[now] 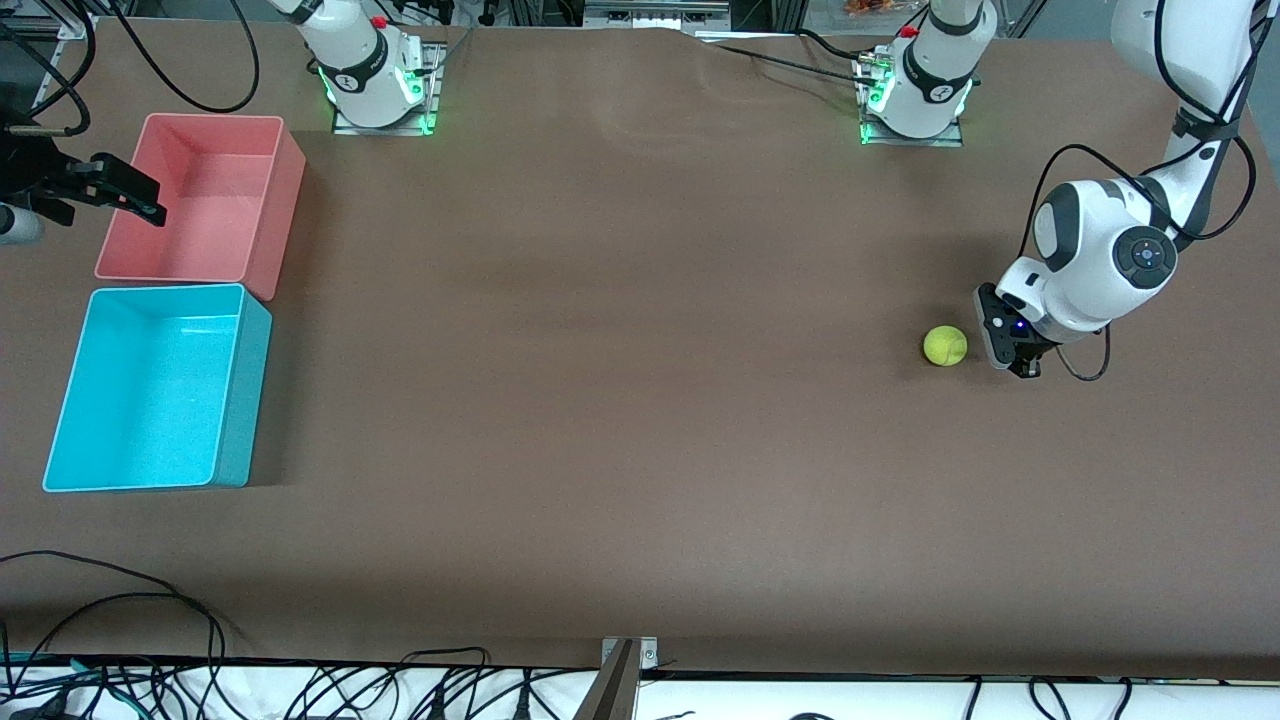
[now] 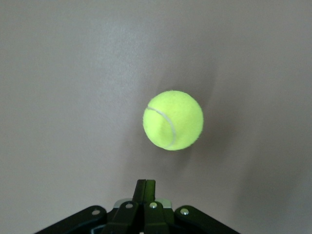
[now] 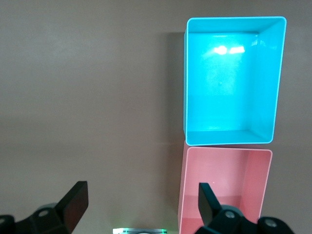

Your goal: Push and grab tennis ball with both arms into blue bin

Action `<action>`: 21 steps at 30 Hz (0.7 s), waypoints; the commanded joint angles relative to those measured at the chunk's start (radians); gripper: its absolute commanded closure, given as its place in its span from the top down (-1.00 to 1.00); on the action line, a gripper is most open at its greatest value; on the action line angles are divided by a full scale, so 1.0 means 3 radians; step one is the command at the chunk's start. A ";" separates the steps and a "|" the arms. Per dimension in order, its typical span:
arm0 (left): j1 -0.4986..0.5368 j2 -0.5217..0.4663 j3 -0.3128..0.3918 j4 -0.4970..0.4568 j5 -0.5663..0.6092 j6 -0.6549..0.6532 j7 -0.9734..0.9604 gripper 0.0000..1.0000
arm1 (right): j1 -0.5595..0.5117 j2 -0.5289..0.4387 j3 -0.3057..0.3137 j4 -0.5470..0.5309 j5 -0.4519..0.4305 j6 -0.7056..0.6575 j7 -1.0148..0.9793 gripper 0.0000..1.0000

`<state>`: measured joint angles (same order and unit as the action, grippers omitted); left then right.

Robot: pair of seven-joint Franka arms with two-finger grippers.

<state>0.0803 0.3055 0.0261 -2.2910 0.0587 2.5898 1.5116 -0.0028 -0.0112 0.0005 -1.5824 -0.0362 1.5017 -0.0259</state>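
The tennis ball (image 1: 944,345) lies on the brown table toward the left arm's end. My left gripper (image 1: 1022,366) is low beside it, on the side away from the bins, a small gap apart. In the left wrist view its fingers are shut together and empty (image 2: 146,187), with the ball (image 2: 173,120) just ahead of the tips. The blue bin (image 1: 245,400) stands empty at the right arm's end. My right gripper (image 1: 150,200) hangs open and empty over the outer edge of the pink bin (image 1: 280,200). The right wrist view shows its spread jaws (image 3: 141,202) and the blue bin (image 3: 268,78).
The pink bin (image 3: 253,185) is empty and touches the blue bin's end, farther from the front camera. Both arm bases (image 1: 375,75) stand along the table's back edge. Cables hang at the front edge (image 1: 150,600). A wide stretch of bare table separates ball and bins.
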 commanded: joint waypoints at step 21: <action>0.0029 0.0173 -0.0046 -0.0008 0.0009 0.0080 0.0095 -1.00 | -0.0006 -0.0034 0.0009 0.0018 0.0049 -0.0046 0.0005 1.00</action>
<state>0.0802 0.3320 0.0210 -2.2910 0.0587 2.5927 1.5240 -0.0027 -0.0112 0.0005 -1.5824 -0.0362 1.5017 -0.0259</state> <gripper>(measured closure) 0.991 0.000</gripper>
